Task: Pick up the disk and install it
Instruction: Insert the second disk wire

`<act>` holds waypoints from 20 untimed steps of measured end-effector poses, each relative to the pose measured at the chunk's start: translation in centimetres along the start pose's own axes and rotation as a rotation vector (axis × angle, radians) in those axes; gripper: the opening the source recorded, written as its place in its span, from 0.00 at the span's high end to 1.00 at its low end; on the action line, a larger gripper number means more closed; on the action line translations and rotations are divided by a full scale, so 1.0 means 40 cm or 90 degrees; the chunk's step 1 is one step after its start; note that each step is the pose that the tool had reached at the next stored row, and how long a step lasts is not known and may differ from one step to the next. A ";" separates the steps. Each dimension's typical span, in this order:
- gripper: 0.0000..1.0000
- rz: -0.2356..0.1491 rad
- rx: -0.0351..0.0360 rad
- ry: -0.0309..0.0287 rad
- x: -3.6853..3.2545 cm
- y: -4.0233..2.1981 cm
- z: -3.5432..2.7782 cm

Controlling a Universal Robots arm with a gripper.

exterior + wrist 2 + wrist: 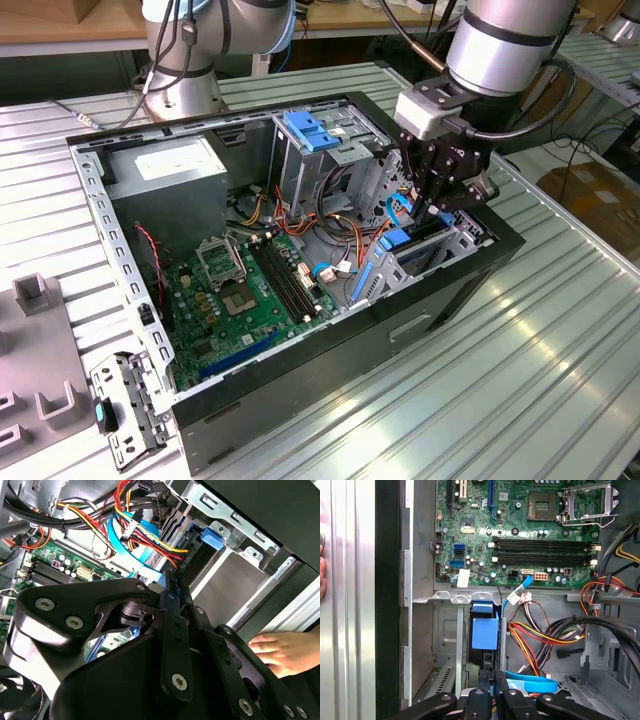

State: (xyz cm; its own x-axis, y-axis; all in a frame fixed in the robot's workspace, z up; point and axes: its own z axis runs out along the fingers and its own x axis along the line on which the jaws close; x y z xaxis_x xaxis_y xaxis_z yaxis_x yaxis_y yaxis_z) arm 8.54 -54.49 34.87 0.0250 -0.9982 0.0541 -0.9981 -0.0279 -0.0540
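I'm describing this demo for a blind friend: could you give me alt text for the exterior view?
A robot arm's black gripper reaches down into an open computer case, at a drive bay with blue plastic parts. Beside it lie a green motherboard, coloured cables and a grey power supply.

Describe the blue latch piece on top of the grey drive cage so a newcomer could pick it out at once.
Start from the open computer case on the ribbed metal table, and find the tall grey drive cage standing at its far side in the exterior view. The blue latch piece lies flat on that cage's top. Other blue parts sit lower, near the gripper.
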 end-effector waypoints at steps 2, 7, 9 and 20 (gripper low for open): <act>0.84 0.000 0.0150 -0.0002 0.000 0.007 0.000; 0.84 0.000 0.0162 -0.0005 0.000 0.011 0.002; 0.84 0.000 0.0163 -0.0011 0.000 0.011 0.002; 0.84 0.000 0.0163 -0.0019 0.001 0.010 0.012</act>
State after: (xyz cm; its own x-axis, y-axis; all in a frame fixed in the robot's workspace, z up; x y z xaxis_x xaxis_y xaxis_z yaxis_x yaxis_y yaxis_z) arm 8.16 -54.55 34.37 0.0252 -0.9984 0.0511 -0.9964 -0.0292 -0.0795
